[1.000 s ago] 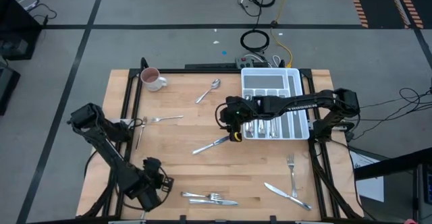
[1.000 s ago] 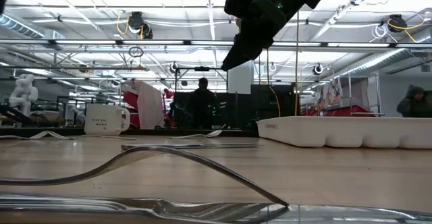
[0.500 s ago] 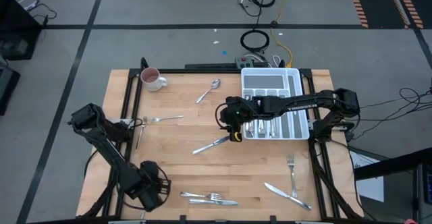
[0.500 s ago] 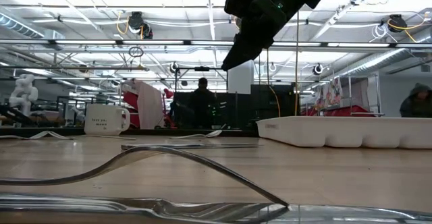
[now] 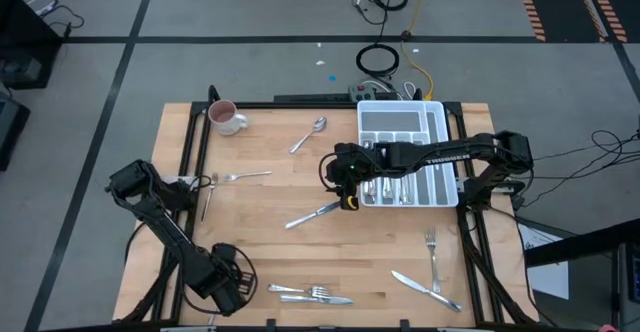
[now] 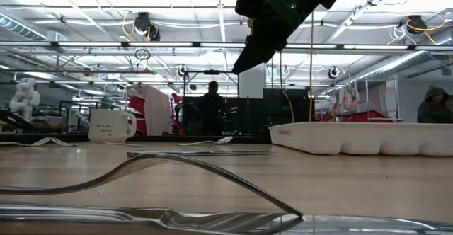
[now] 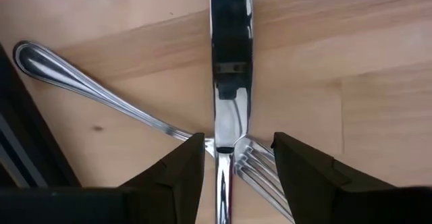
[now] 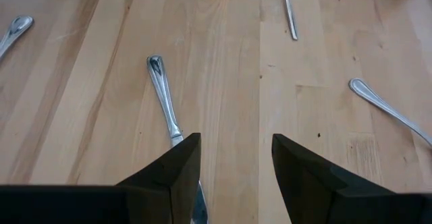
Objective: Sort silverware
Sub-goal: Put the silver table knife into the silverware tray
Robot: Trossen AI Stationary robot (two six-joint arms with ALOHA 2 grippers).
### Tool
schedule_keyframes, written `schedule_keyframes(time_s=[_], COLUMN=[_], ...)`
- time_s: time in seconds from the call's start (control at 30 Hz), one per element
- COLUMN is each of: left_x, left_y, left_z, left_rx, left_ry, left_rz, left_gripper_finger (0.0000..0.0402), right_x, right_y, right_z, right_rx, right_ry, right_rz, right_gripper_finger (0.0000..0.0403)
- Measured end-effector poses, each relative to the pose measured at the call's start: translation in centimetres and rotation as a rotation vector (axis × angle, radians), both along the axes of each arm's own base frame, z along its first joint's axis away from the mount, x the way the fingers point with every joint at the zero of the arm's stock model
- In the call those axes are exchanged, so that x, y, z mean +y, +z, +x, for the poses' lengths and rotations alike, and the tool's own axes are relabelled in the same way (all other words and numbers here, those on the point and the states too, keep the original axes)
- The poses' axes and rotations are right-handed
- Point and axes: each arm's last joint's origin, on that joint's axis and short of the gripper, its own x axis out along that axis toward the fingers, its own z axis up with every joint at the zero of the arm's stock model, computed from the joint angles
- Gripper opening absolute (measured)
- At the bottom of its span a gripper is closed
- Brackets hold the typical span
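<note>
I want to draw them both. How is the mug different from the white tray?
The mug is round with a pink inside; the tray is a rectangle split into compartments. The mug is much smaller than the tray. The mug stands near the far left corner of the table, the tray near its far right corner. The tray holds silverware; none shows in the mug. Both are white.

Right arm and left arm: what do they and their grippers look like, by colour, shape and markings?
Both are dark, nearly black jointed arms. The right arm carries pale lettering along its long link, too small to read, and a small yellow patch near the right gripper. The left gripper has two dark, wedge-shaped fingers with flat inner faces; the right gripper's fingers look the same. Loose cables show along the arms.
</note>
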Motion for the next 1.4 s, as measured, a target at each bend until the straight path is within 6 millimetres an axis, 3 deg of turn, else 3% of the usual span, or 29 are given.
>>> schedule_keyframes(time_s=[0.23, 0.63, 0.73, 0.93, 1.3, 1.4], left_x=[0.1, 0.0, 0.3, 0.7, 0.7, 1.1], left_y=[-0.2, -3.3, -4.0, -4.3, -3.7, -2.7], left_z=[-0.1, 1.5, 2.2, 2.8, 3.0, 2.6], left_rx=[0.011, 0.058, 0.100, 0.117, 0.157, 0.185], left_ry=[-0.025, -0.130, -0.172, -0.191, -0.162, -0.143], left_rz=[0.022, 0.020, -0.026, -0.033, -0.005, 0.031], left_gripper_finger=[0.0183, 0.0180, 0.0152, 0.0058, 0.0056, 0.0006], right_x=[0.0, 0.0, 0.0, 0.2, 0.9, 0.9], right_y=[0.0, 0.0, 0.0, 0.0, 0.0, 0.0], right_z=[0.0, 0.0, 0.0, 0.0, 0.0, 0.0], right_rx=[0.000, 0.000, 0.000, 0.001, 0.001, 0.002], right_ry=[0.000, 0.002, -0.004, -0.016, 0.001, -0.010], right_rz=[0.000, -0.002, 0.003, 0.022, 0.024, 0.035], right_gripper_finger=[0.0171, 0.0171, 0.0171, 0.0171, 0.0171, 0.0171])
